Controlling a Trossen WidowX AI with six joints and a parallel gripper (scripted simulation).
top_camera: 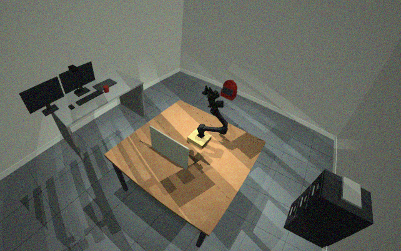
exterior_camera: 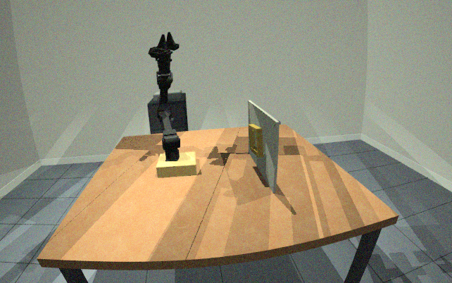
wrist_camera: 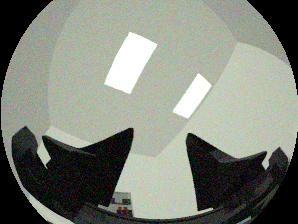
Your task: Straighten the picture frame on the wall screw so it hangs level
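Observation:
The yellow picture frame (exterior_camera: 260,143) hangs on the arm-facing side of the upright grey panel (top_camera: 168,147) (exterior_camera: 270,151). The exterior camera sees it at a steep angle, so its tilt cannot be judged well. The panel hides it in the top view, and it is not in the wrist view. The screw and the notched strip cannot be seen. My gripper (top_camera: 205,89) (exterior_camera: 165,34) (wrist_camera: 160,135) is partly open and empty. It is raised high above the table, fingers pointing up, well away from the frame.
The arm's yellow base block (exterior_camera: 176,170) (top_camera: 195,141) sits on the wooden table (exterior_camera: 116,225) (top_camera: 218,193), across from the panel. A desk with monitors, a red backpack (top_camera: 230,85) and a black cabinet (top_camera: 318,212) stand beyond the table. The wrist view shows bright ceiling lights (wrist_camera: 131,62).

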